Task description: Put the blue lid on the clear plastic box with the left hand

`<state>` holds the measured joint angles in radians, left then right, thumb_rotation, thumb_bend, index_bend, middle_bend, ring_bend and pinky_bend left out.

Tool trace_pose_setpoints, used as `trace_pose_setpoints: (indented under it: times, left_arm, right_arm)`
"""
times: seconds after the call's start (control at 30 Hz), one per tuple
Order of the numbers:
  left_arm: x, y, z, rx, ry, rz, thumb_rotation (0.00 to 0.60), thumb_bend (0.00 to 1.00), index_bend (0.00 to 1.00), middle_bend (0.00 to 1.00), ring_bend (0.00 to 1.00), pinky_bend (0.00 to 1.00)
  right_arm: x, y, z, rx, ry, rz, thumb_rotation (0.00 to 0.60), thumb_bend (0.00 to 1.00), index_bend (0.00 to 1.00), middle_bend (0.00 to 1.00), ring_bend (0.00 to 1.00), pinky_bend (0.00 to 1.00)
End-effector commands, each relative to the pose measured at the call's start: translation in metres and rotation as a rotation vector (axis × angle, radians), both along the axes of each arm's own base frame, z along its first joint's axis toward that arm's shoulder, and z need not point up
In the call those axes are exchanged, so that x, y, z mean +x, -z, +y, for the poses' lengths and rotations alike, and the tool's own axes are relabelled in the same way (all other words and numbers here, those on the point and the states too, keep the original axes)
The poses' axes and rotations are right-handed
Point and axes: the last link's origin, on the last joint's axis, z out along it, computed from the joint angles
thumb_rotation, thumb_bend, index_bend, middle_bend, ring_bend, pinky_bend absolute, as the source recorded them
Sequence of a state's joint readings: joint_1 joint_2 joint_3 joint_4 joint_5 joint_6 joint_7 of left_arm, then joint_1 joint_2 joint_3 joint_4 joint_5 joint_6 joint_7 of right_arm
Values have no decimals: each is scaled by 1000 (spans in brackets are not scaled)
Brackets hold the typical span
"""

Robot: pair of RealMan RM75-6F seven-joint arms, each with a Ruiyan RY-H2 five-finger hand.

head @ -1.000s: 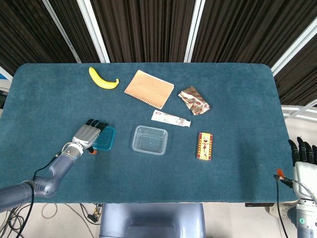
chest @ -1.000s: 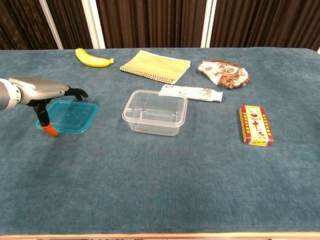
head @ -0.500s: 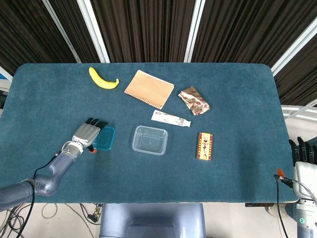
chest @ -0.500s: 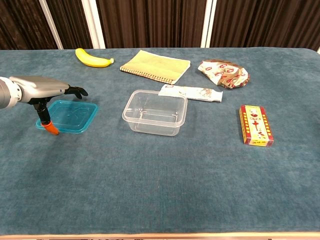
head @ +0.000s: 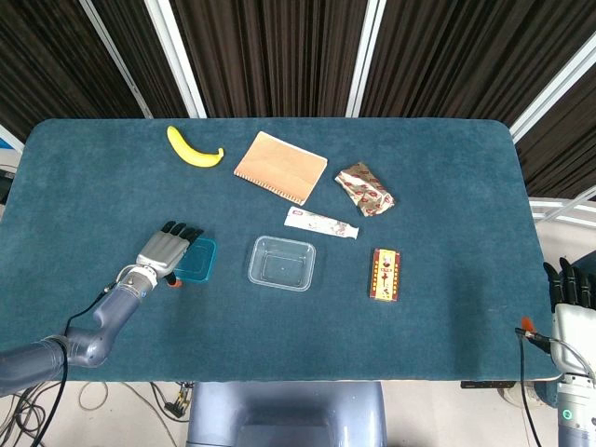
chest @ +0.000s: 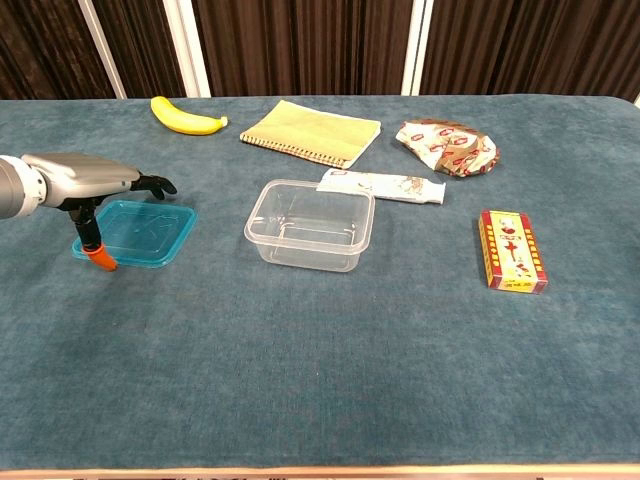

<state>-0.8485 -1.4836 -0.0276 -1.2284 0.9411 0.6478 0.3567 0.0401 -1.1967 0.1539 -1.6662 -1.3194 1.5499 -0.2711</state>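
The blue lid [head: 198, 262] [chest: 140, 231] lies flat on the table, left of the clear plastic box [head: 282, 263] [chest: 310, 226], which stands open and empty. My left hand [head: 166, 250] [chest: 84, 180] hovers over the lid's left edge with its fingers stretched out flat above it. Its thumb points down, the orange tip beside the lid's near left corner, and the hand holds nothing. My right hand [head: 570, 284] hangs off the table's right side with straight fingers and shows only in the head view.
A banana [head: 194, 148], a notebook [head: 279, 166] and a crumpled wrapper [head: 364, 188] lie across the back of the table. A white tube [head: 320, 223] lies just behind the box, and a red carton [head: 385, 274] to its right.
The left hand has stayed over the lid's left edge, shifting only a touch. The lid and box have not moved.
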Motion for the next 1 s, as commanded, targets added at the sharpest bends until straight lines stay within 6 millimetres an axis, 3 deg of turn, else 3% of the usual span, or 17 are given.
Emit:
trace_pose_setpoints:
  times: [0.03, 0.5, 0.8, 1.0]
  left_arm:
    - [0, 2, 0, -7, 8, 11, 600, 63, 48, 89, 0, 0]
    - [0, 5, -1, -14, 6, 18, 600, 116, 84, 197, 0, 0]
    - [-1, 1, 0, -8, 3, 15, 600, 263, 103, 284, 0, 0]
    - [2, -2, 1, 6, -3, -15, 600, 292, 105, 290, 0, 0]
  right_arm:
    - [0, 0, 0, 1, 0, -1, 600, 296, 100, 29, 0, 0]
    - [1, 0, 0, -2, -3, -7, 600, 297, 100, 29, 0, 0]
    - [1, 0, 0, -2, -2, -9, 600, 296, 100, 29, 0, 0]
    - [1, -1, 0, -4, -4, 1, 600, 297, 100, 29, 0, 0]
